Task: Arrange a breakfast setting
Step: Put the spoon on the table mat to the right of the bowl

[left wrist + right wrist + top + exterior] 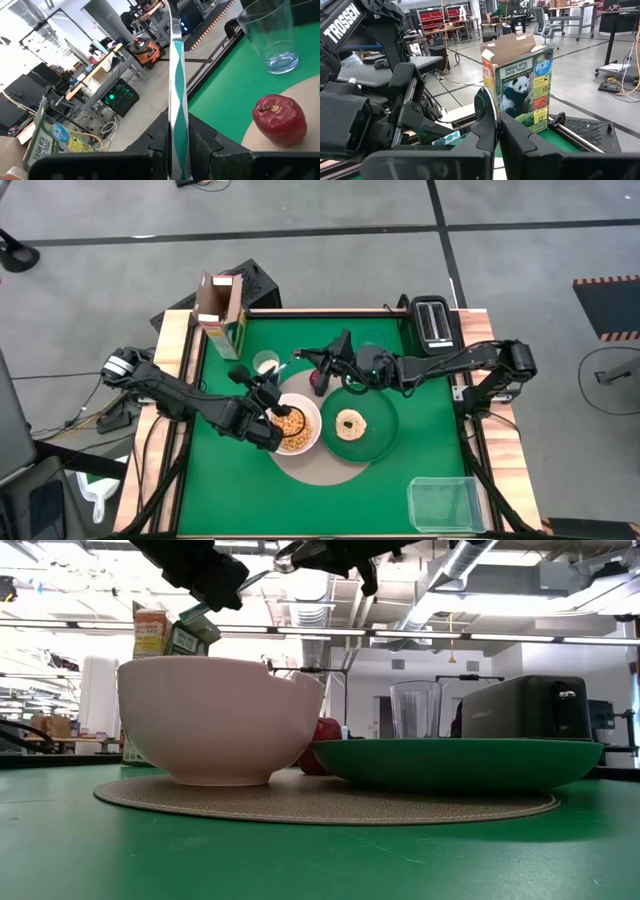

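Observation:
A spoon [176,75] is held in the air between both grippers, above the white bowl [292,427] of cereal. The bowl stands on the round tan mat [325,465]. My left gripper [267,398] is shut on the spoon over the bowl's far left rim. My right gripper [306,360] is shut on the spoon's other end, farther back. The dark-green plate [372,435] lies partly on the mat and carries the bagel [350,423]. A red apple [320,383] sits at the mat's far edge. The cereal box [220,310] stands open at the far left. My left gripper pinches the spoon's long flat handle [176,117] between its two fingers [202,150]. The handle runs on past the fingertips, along the fingers, and the spoon is clear of the bowl. My right gripper pinches a thin end of the spoon [485,107] between its two fingers [515,140], coming level from the table's right; which part it is I cannot tell.
A clear glass [372,345] stands behind the plate, with a black toaster [432,320] at the far right corner. A clear plastic tub [445,502] sits at the near right. A small white round thing [266,363] lies near the cereal box.

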Available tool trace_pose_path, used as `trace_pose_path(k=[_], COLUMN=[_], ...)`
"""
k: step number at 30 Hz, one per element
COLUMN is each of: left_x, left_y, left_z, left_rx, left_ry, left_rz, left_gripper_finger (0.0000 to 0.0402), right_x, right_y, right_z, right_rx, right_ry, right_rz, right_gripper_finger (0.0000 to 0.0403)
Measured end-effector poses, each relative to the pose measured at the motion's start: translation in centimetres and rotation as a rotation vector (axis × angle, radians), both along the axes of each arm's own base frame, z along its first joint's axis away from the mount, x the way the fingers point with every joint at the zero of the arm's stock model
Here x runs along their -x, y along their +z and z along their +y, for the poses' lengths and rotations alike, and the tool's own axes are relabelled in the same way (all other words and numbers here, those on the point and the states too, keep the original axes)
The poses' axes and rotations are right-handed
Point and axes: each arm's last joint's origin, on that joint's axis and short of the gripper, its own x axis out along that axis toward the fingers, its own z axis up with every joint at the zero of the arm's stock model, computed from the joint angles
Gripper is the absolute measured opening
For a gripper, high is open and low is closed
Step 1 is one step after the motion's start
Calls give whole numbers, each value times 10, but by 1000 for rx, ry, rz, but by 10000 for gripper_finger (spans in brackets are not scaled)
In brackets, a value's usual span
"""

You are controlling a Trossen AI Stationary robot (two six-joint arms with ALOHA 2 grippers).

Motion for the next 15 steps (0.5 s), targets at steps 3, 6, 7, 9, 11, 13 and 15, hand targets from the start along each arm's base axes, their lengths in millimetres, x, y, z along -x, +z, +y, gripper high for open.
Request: trace_pose_path(k=[3, 6, 7, 9, 11, 13, 15], left_x=[0, 0, 0, 0, 1, 3, 7], left_y=[0, 0, 0, -1, 0, 1, 2], left_z=[0, 0, 0, 0, 0, -1, -4], left_rx=[6, 20, 31, 65, 104, 137, 173], left_ry=[2, 3, 4, 6, 9, 8, 4], left_rz=[-11, -22, -28, -48, -74, -96, -109], left_gripper_finger=[32, 28, 25, 23, 24, 29, 32], right_x=[0, 0, 0, 0, 4, 10, 21], right_y=[0, 0, 0, 0, 4, 12, 20], right_z=[0, 0, 1, 3, 7, 12, 17], right_rx=[2, 4, 5, 16, 47, 80, 113], right_ry=[0, 3, 4, 11, 23, 39, 62], right_rz=[-1, -1, 0, 5, 22, 33, 64], right_gripper_finger=[49, 68, 77, 98, 118, 137, 152])
